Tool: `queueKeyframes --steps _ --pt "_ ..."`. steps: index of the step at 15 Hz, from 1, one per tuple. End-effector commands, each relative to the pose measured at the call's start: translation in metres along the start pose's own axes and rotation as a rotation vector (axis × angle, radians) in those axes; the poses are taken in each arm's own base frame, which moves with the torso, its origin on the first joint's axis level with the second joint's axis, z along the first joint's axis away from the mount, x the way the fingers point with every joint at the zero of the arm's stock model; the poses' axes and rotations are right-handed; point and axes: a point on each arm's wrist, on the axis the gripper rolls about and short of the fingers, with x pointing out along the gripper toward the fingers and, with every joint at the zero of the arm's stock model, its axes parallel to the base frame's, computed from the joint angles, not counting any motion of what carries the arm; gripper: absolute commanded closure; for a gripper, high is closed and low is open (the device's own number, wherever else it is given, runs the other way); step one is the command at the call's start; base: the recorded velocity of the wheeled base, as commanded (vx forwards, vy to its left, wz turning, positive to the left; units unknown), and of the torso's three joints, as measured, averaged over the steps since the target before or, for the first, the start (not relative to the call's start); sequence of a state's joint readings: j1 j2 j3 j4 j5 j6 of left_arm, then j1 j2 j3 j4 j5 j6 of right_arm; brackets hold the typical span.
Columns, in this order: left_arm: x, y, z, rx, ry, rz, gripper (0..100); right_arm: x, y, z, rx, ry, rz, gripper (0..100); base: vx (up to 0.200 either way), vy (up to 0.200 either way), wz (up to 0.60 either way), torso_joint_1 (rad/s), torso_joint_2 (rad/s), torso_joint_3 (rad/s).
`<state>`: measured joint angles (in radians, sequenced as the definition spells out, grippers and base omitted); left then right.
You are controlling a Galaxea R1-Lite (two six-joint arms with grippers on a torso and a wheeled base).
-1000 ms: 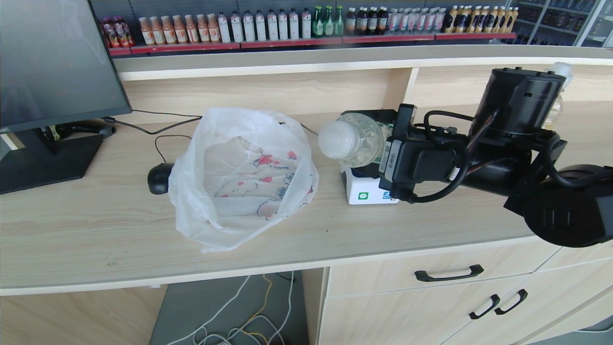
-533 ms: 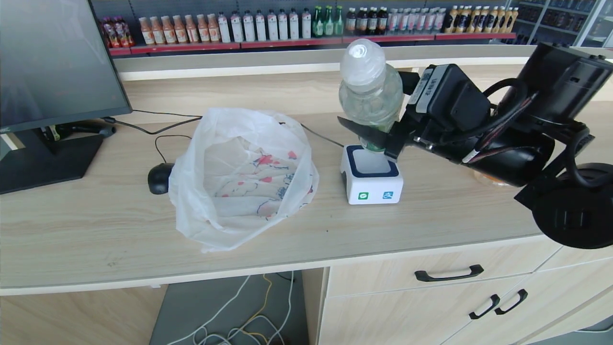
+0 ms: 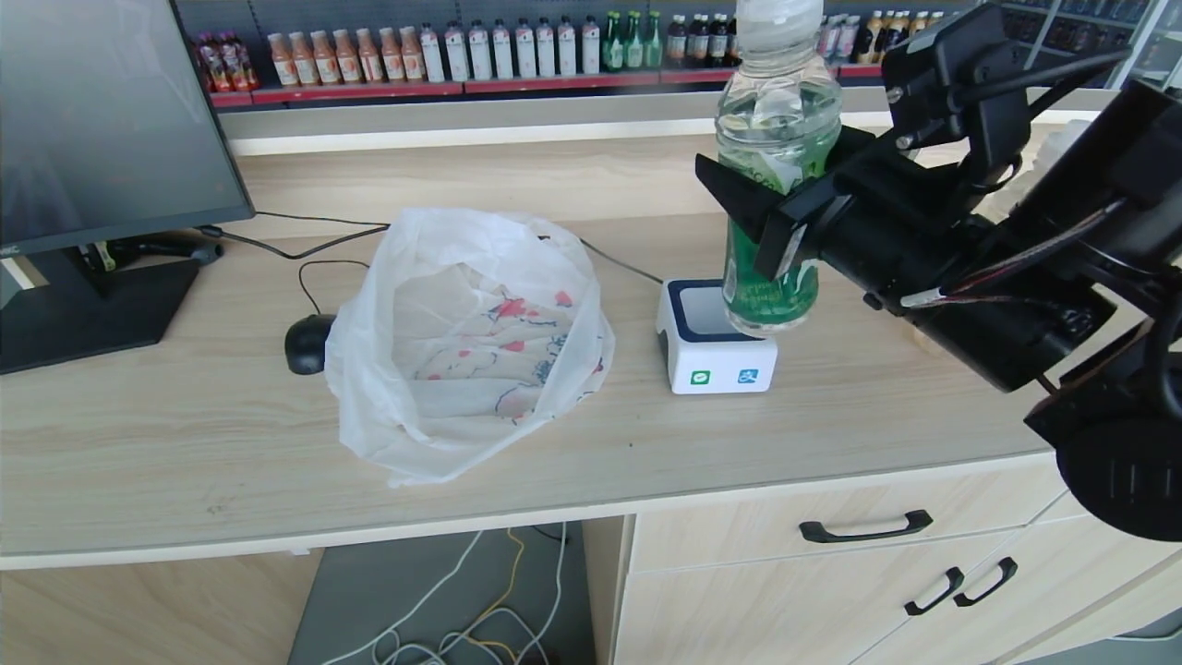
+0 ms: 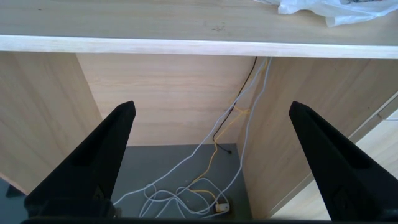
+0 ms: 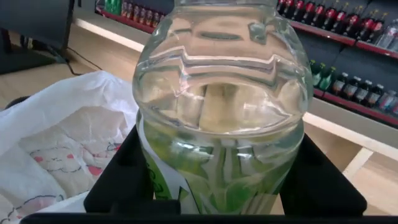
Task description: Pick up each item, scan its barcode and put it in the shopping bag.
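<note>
The right gripper (image 3: 785,222), clamped around the upright green-labelled bottle (image 3: 774,129), holds it just over the white scanner (image 3: 713,356), so scanning seems in hand; next it likely needs carrying left over the open shopping bag (image 3: 462,342).

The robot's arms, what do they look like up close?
Most of what is visible is matte black. The right arm is built of thick, rounded, drum-like segments, with thin black and reddish cables running along it and a boxy block mounted near the right pincer. The left pincer has two broad, flat fingers that taper to blunt wedges.
</note>
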<state>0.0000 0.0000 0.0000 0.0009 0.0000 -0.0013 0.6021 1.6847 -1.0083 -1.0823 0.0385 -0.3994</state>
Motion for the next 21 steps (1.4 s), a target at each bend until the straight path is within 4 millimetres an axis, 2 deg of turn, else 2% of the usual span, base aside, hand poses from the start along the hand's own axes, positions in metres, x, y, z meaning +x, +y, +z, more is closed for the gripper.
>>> queueKeyframes --steps 1,4,7,9,13,21 --pt "0.0 0.0 0.0 -0.002 0.001 0.0 0 -0.009 -0.002 0.005 0.078 0.015 -0.05 100 0.0 0.0 0.0 0.0 0.0 0.0" --pt "0.0 0.0 0.0 -0.002 -0.001 0.0 0 -0.011 -0.008 0.012 0.166 0.009 -0.181 100 0.0 0.0 0.0 0.0 0.0 0.0" --pt "0.0 0.0 0.0 -0.002 0.001 0.0 0 -0.013 -0.009 0.012 0.226 0.002 -0.241 100 0.0 0.0 0.0 0.0 0.0 0.0" --pt "0.0 0.0 0.0 -0.002 0.001 0.0 0 -0.012 -0.009 0.011 0.311 -0.008 -0.248 100 0.0 0.0 0.0 0.0 0.0 0.0" --pt "0.0 0.0 0.0 -0.005 -0.001 0.002 0 -0.019 -0.009 0.013 0.358 -0.011 -0.245 100 0.0 0.0 0.0 0.0 0.0 0.0" --pt "0.0 0.0 0.0 -0.013 -0.001 0.002 0 -0.022 -0.006 0.009 0.398 -0.05 -0.252 100 0.0 0.2 0.0 0.004 0.0 0.002"
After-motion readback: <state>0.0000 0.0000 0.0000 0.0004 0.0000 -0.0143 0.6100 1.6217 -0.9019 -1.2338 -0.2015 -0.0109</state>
